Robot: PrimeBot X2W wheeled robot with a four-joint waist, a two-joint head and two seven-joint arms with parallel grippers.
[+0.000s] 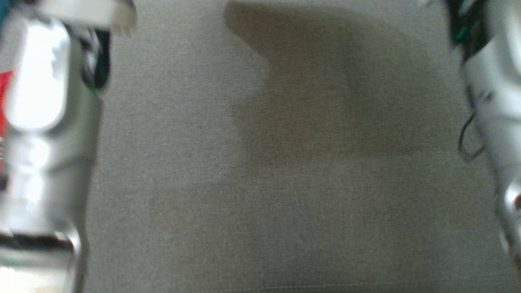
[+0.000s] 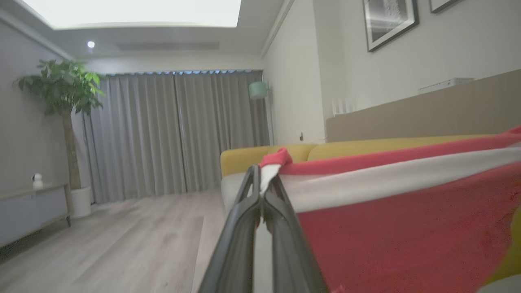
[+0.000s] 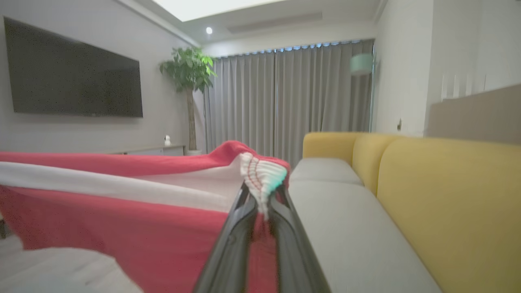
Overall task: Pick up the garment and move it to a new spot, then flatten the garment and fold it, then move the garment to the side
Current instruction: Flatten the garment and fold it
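Note:
The garment (image 2: 399,228) is red with a white band. It hangs stretched in the air between my two grippers. My left gripper (image 2: 265,179) is shut on one bunched corner of it, the cloth spreading away to the right in the left wrist view. My right gripper (image 3: 261,194) is shut on another corner of the garment (image 3: 122,228), where a white ribbed hem pokes up between the fingers, and the cloth spreads to the left. In the blurred head view a sliver of something else red shows behind my left forearm (image 1: 40,134); my right forearm (image 1: 494,106) stands at the right edge.
Below is the grey sofa seat (image 1: 260,203), with shadows across it. Yellow sofa back cushions (image 3: 447,195) run along one side. A wood floor (image 2: 122,244), grey curtains (image 2: 175,130), a potted tree (image 2: 65,101) and a wall television (image 3: 73,77) lie beyond.

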